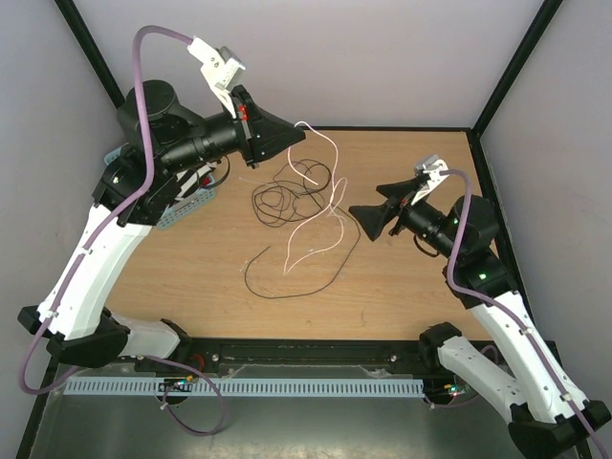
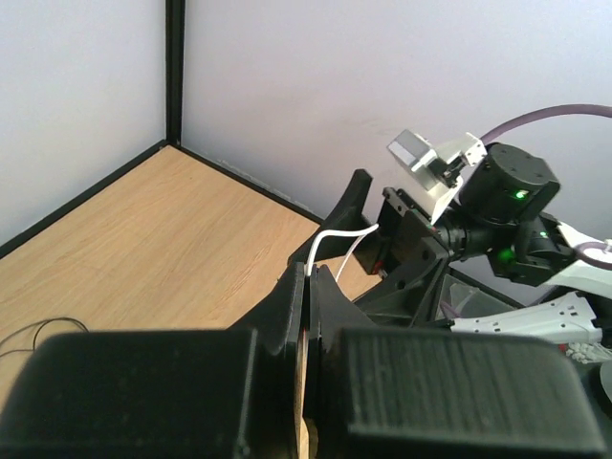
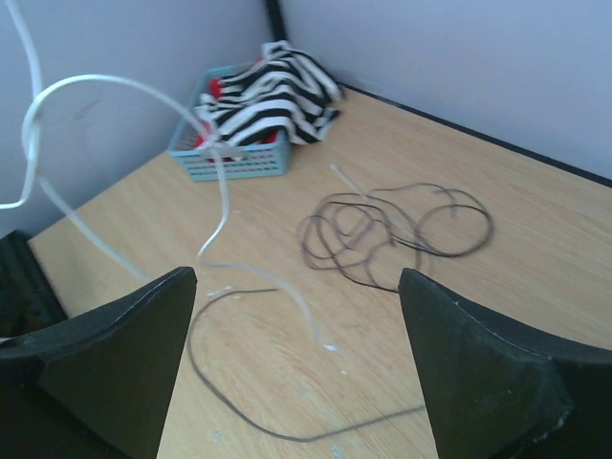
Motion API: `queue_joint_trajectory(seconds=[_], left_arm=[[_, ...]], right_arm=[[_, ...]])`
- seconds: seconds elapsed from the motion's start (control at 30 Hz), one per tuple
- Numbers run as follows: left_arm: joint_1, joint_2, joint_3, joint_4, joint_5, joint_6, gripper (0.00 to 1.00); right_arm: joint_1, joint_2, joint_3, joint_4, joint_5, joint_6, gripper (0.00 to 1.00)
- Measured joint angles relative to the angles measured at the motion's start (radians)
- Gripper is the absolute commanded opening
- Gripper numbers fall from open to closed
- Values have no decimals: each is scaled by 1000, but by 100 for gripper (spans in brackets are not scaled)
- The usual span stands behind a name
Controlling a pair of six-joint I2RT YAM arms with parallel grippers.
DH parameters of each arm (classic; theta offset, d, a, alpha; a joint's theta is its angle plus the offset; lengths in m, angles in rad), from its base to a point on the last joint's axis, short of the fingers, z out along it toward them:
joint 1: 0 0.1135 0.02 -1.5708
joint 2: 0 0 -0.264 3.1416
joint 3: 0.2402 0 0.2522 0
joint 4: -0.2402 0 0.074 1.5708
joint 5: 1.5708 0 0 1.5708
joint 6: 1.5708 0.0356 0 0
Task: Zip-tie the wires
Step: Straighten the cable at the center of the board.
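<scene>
The wires (image 1: 287, 196) lie as a dark tangle on the wooden table's middle, with one long dark loop (image 1: 287, 292) trailing toward the front. They also show in the right wrist view (image 3: 382, 229). My left gripper (image 1: 287, 143) is raised above the tangle's far-left side and shut on a pale whitish strand (image 1: 330, 153). The strand arcs up from the jaws and hangs down over the table. In the left wrist view the strand (image 2: 330, 239) comes out of the closed left gripper (image 2: 316, 273). My right gripper (image 1: 368, 218) is open and empty to the right of the tangle, and points at it (image 3: 296, 277).
A light-blue basket (image 3: 239, 158) holding a black-and-white striped cloth (image 3: 277, 91) stands at the table's far left, partly under the left arm (image 1: 186, 206). Walls with black frame posts enclose the table on three sides.
</scene>
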Motion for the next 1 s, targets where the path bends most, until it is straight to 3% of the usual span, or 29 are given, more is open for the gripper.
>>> queue_joint_trajectory(seconds=[0.33, 0.7, 1.0], left_arm=[[0, -23, -6, 1, 27, -16, 0], [0, -50, -27, -3, 28, -23, 0], [0, -68, -39, -3, 27, -23, 0]], right_arm=[[0, 117, -32, 281, -261, 112, 86], [0, 235, -16, 410, -227, 128, 83], [0, 212, -13, 402, -184, 94, 86]])
